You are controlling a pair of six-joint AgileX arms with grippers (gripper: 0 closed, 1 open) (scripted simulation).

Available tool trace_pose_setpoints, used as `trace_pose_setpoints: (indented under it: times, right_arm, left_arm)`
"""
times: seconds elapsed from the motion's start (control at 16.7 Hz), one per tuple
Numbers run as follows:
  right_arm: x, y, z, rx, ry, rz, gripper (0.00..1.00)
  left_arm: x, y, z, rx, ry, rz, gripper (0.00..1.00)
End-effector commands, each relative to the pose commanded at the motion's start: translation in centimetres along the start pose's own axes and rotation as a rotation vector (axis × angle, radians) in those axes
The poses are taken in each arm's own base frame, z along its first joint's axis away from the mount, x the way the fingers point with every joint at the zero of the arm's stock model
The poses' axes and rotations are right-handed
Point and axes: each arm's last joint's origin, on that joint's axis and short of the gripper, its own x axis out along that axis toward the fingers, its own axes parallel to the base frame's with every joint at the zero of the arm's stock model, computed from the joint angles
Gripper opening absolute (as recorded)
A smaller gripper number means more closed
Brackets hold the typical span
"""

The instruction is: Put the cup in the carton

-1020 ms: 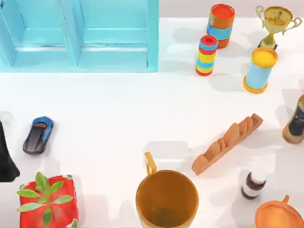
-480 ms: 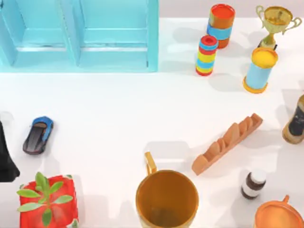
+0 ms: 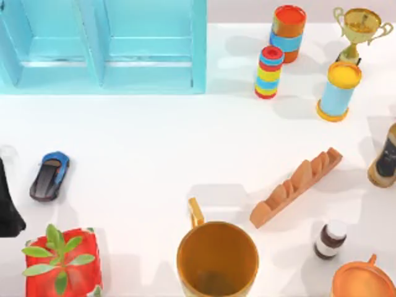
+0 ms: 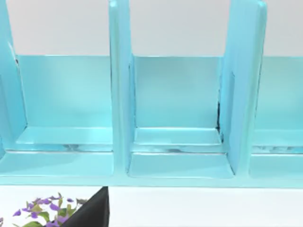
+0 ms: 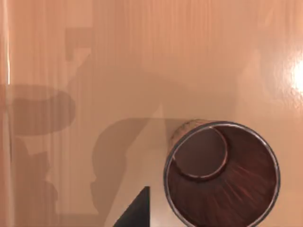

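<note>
Nothing shifts since a second ago: the small ribbed reddish-brown cup stands upright just beneath my right tool, its opening facing up, so an off-centre descent could topple it, well apart from the large light-blue divided carton facing my parked left tool.

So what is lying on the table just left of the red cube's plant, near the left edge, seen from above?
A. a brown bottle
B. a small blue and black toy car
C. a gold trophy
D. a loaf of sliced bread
B: in the top view the toy car lies near the table's left edge, just above the red cube with the plant; the trophy, bread and bottle sit on the right side.
</note>
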Motion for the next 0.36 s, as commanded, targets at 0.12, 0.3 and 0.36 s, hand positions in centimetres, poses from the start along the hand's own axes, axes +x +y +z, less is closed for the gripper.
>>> trace_pose_setpoints:
  times: [0.12,0.3,0.36]
  right_arm:
    - [0.0,0.0,0.0,0.0,0.0,0.0,1.0]
    - [0.0,0.0,0.0,0.0,0.0,0.0,1.0]
    - [0.0,0.0,0.0,0.0,0.0,0.0,1.0]
  left_arm:
    - [0.0,0.0,0.0,0.0,0.0,0.0,1.0]
    - [0.0,0.0,0.0,0.0,0.0,0.0,1.0]
    - [0.0,0.0,0.0,0.0,0.0,0.0,1.0]
